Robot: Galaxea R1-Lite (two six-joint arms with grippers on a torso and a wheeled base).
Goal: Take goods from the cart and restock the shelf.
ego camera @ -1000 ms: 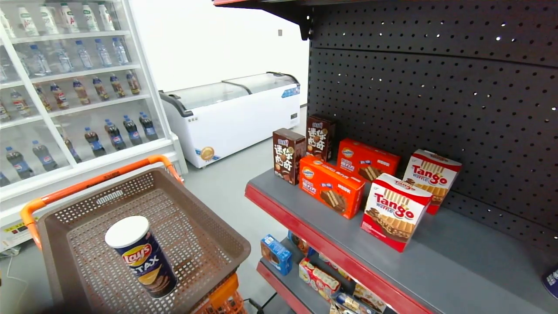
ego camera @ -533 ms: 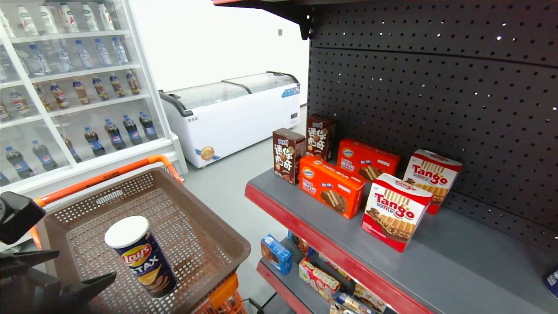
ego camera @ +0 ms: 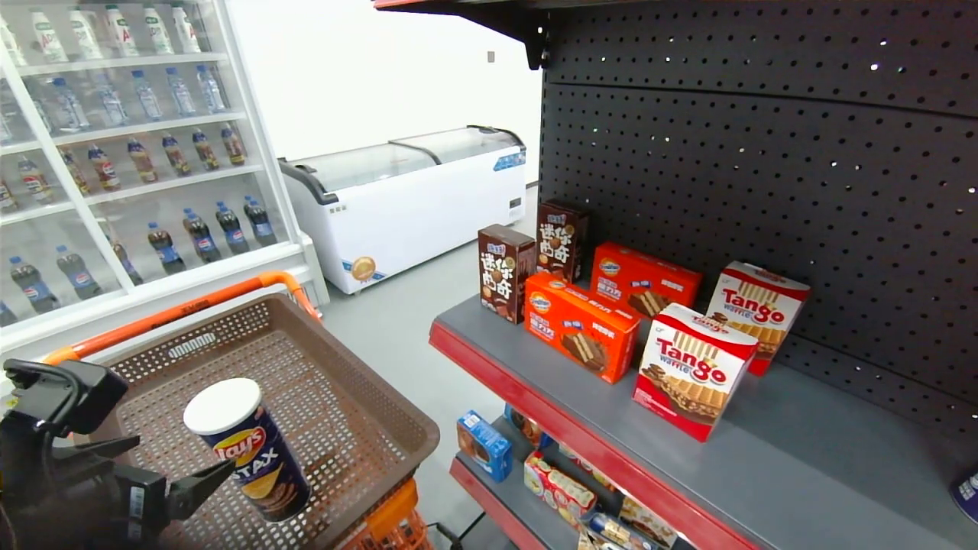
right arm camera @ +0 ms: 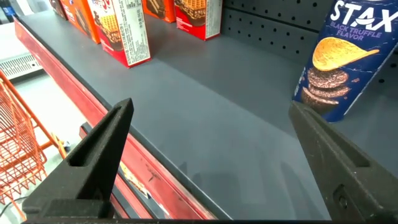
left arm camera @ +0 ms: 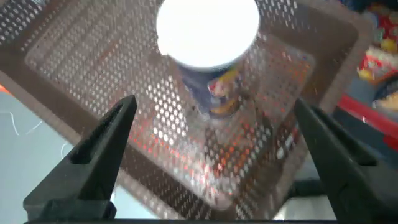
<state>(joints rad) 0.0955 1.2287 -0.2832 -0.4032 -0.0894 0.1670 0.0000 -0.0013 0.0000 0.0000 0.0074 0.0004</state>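
Note:
A dark blue chips can (ego camera: 246, 451) with a white lid stands upright in the brown perforated cart basket (ego camera: 359, 397). My left gripper (ego camera: 182, 462) is open at the basket's near left side, just left of the can and not touching it. In the left wrist view the can (left arm camera: 208, 56) sits beyond the open left gripper (left arm camera: 214, 106), centred between its fingers (left arm camera: 106, 146). My right gripper (right arm camera: 211, 109) is open over the grey shelf board (right arm camera: 205, 118), holding nothing. A second chips can (right arm camera: 339, 62) stands on that board, away from the gripper.
On the shelf (ego camera: 772, 466) stand brown boxes (ego camera: 504, 271), orange boxes (ego camera: 582, 327) and red-and-white wafer boxes (ego camera: 691, 370), with bare board to their right. The shelf has a red front edge (ego camera: 581, 451). The orange cart handle (ego camera: 183, 309) frames the basket. Lower shelves hold snacks (ego camera: 485, 444).
My left gripper has come into the head view from the lower left and moved right, closer to the chips can. The can and the shelf goods have not moved.

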